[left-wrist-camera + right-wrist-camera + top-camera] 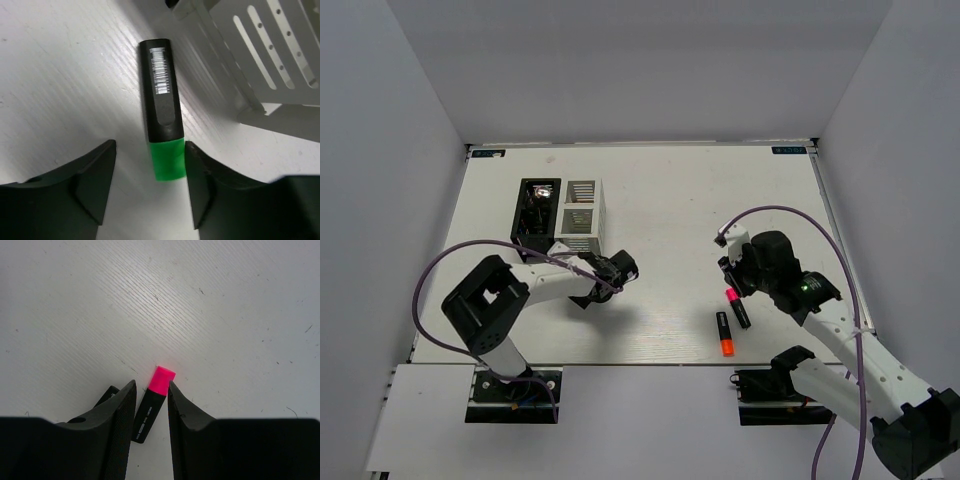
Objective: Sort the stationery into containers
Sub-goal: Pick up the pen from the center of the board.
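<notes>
- Green-capped marker [162,110]: black body, flat on the surface, just beside the white organiser [601,215].
- Pink-capped marker [152,405]: black, near the orange-capped marker [723,333], which lies flat.
- Black organiser [517,215]: upright, touching the white one.

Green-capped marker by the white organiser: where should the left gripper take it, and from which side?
Probably from straight above, across its long sides, at the cap end. The green-capped marker lies flat, and the white organiser crowds its far end.

Passable across middle and far right of surface [680,200]. Blocked far left by black organiser [534,212] and white organiser [582,215], close to left hand [150,147]. Orange-capped marker [724,333] beside right hand's [152,387] pink-capped marker [161,382].
</notes>
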Action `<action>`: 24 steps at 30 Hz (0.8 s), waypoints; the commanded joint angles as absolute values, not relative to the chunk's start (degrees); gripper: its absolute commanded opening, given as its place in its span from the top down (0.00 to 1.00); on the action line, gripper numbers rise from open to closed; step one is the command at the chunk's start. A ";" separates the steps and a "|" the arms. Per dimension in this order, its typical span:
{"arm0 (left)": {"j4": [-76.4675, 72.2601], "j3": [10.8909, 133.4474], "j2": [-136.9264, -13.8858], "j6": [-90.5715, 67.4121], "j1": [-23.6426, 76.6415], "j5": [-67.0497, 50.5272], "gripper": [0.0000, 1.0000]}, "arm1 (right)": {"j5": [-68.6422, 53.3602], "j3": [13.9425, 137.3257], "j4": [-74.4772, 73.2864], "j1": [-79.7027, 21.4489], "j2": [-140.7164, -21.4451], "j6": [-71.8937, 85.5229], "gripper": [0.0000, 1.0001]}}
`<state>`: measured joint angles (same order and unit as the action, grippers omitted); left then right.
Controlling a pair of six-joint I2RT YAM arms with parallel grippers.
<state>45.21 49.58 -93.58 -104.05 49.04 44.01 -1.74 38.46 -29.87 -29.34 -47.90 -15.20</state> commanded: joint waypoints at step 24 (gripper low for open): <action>53.79 51.33 -99.05 -99.23 46.05 35.42 0.59 | -2.37 38.67 -29.27 -29.18 -46.41 -14.76 0.64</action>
<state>52.95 52.99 -97.17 -100.36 46.50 40.38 -1.74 38.46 -29.89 -29.30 -47.29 -15.20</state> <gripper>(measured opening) 0.439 0.353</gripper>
